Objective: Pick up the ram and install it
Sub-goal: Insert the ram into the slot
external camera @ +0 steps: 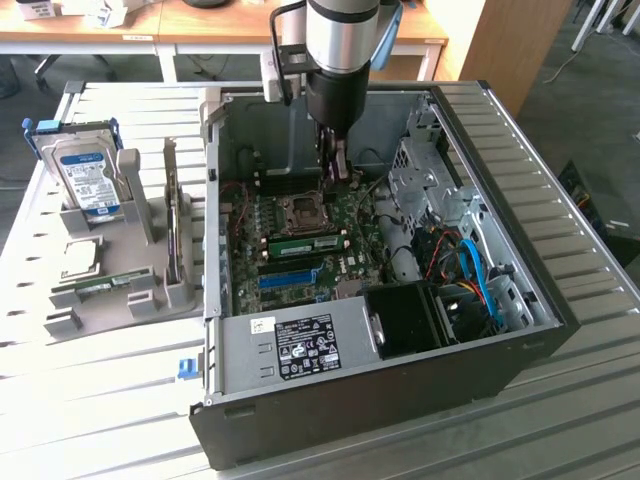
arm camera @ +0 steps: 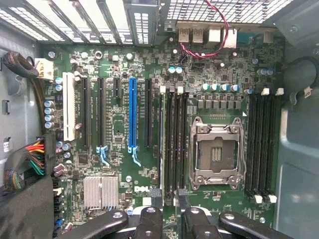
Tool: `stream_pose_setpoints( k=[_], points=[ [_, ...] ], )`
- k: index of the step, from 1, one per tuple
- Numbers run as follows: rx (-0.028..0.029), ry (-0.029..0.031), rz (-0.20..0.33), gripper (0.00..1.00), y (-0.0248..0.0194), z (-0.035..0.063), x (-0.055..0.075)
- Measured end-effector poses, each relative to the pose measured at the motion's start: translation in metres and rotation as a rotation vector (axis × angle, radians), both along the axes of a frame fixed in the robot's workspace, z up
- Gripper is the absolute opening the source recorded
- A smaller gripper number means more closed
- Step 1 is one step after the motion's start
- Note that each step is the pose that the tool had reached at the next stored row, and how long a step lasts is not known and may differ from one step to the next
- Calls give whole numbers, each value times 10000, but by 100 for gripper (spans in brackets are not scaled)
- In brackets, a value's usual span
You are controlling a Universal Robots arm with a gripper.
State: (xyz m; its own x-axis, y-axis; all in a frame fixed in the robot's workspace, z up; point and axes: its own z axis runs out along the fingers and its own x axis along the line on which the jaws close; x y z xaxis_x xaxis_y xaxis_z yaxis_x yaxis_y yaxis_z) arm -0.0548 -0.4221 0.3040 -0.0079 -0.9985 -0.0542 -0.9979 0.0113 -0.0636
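Note:
A green ram stick (external camera: 303, 243) stands upright in a motherboard slot between the CPU socket (external camera: 300, 210) and the blue slot (external camera: 290, 275). In the wrist view I see it edge-on (arm camera: 160, 144), beside empty black slots. My gripper (external camera: 335, 175) hangs inside the open computer case, above the board by the far side of the socket and apart from the stick. Its fingers (arm camera: 154, 201) stand apart with nothing between them, so the gripper (arm camera: 168, 201) is open. A second green stick (external camera: 100, 287) lies in the grey holder at the exterior view's left.
The case walls (external camera: 215, 200) ring the board. A drive cage (external camera: 430, 180), cables (external camera: 470, 270) and a black fan shroud (external camera: 405, 315) crowd the exterior view's right. The grey holder (external camera: 150, 290) also carries a hard drive (external camera: 85, 175) and a chip (external camera: 80, 258).

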Motion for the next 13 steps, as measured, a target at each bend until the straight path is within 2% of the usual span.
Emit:
stream_pose_setpoints(
  k=[2,4,7,11,13],
  points=[
    [-1,3,0,25,0,1,0],
    [-10,60,1,25,0,2,11],
    [-12,205,0,25,0,2,36],
    [-13,442,1,25,0,3,74],
    [-15,504,2,25,-1,4,82]
  ],
)
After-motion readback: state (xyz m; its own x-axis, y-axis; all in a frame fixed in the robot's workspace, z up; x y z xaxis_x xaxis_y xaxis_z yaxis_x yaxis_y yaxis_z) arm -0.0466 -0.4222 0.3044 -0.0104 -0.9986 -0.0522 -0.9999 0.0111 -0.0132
